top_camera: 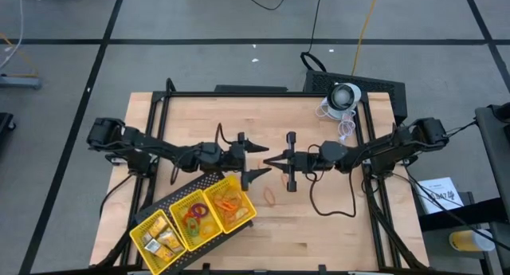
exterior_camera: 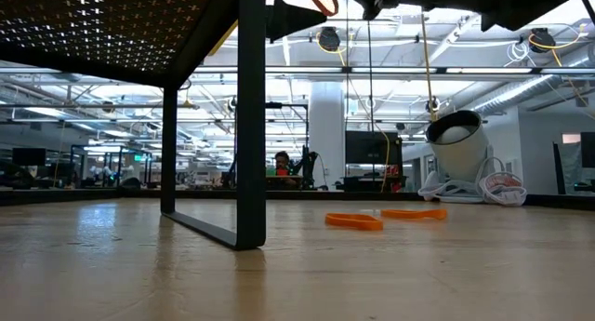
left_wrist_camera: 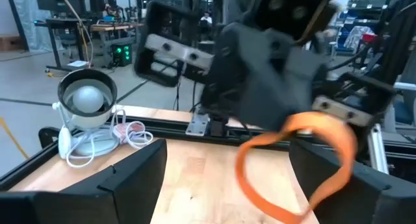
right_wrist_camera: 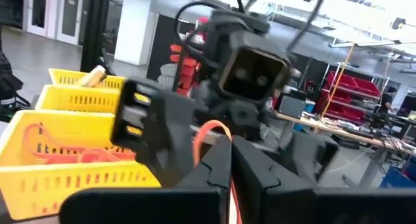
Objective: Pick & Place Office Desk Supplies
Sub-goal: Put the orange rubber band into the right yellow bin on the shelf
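My right gripper [top_camera: 269, 162] hangs above the table's middle, shut on an orange rubber-band loop [left_wrist_camera: 305, 162]. My left gripper [top_camera: 268, 161] faces it, open. Its two fingers [left_wrist_camera: 133, 178] stand on either side of the right gripper's tips and the loop. Whether they touch the loop, I cannot tell. Another orange loop [top_camera: 271, 197] lies flat on the wood toward the near edge. The low view shows two loops [exterior_camera: 353, 220] on the table. The yellow three-compartment tray [top_camera: 239, 223] sits near-left, holding gold blocks [top_camera: 159, 240], coloured rings [top_camera: 194, 217] and orange bands [top_camera: 229, 202]. My right gripper pinches the orange loop between its two shut fingers [right_wrist_camera: 224, 169], at one spot on the band [right_wrist_camera: 218, 138]. It comes level from the table's right. The band is lifted clear of the table, and the rest of it curves out free beyond the fingertips [left_wrist_camera: 260, 198].
A white round lamp-like device [top_camera: 344, 96] with a coiled white cord [top_camera: 344, 130] stands at the far right corner. A black metal frame [top_camera: 159, 100] edges the table. A dark perforated stand [exterior_camera: 112, 28] on posts carries the tray. Bare wood lies near-right.
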`<act>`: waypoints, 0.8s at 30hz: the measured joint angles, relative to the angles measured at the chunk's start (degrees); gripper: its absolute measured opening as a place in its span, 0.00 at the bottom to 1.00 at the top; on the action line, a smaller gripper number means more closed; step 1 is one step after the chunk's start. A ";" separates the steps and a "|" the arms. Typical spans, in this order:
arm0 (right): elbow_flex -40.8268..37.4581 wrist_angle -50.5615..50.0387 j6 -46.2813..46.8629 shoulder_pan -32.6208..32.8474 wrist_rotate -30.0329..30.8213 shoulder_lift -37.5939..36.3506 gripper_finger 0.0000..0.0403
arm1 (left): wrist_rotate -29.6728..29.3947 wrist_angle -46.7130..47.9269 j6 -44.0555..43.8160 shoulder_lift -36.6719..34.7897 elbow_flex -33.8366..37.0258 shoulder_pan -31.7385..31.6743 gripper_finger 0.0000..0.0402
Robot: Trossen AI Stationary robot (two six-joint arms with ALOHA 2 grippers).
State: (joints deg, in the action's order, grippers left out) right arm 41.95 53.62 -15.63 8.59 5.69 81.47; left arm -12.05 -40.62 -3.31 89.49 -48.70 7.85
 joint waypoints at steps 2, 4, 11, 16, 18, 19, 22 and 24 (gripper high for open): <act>0.00 0.24 -0.11 0.16 -0.02 0.00 0.00 | 0.27 0.17 0.04 0.29 -0.33 -0.29 0.82; 0.00 1.09 -0.11 0.15 -0.99 0.00 0.00 | 1.87 0.10 0.14 0.29 -0.35 -0.39 0.81; 0.02 2.36 -0.11 0.17 -6.44 0.00 0.00 | 3.63 -0.26 2.33 0.26 -0.38 -0.52 0.66; 0.00 2.32 -0.10 0.12 -6.01 0.00 0.00 | 3.71 -0.26 2.82 0.26 -0.38 -0.50 0.49; 0.01 2.30 -0.05 0.14 -6.01 0.00 0.00 | 4.78 -0.49 2.82 0.26 -0.38 -0.50 0.42; 0.01 2.30 -0.03 0.14 -6.03 0.00 0.00 | 5.21 -0.84 2.82 0.26 -0.38 -0.50 0.39; 0.01 2.30 -0.06 0.14 -5.98 0.00 0.00 | 6.02 -2.51 2.45 0.24 -0.38 -0.50 0.31; 0.02 2.33 -0.07 0.12 -5.96 0.00 0.00 | 6.11 -3.48 1.62 0.24 -0.38 -0.50 0.27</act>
State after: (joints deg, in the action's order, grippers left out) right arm 41.98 55.95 -15.70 8.71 -0.26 81.47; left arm -5.94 -44.10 -1.69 89.74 -49.08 7.35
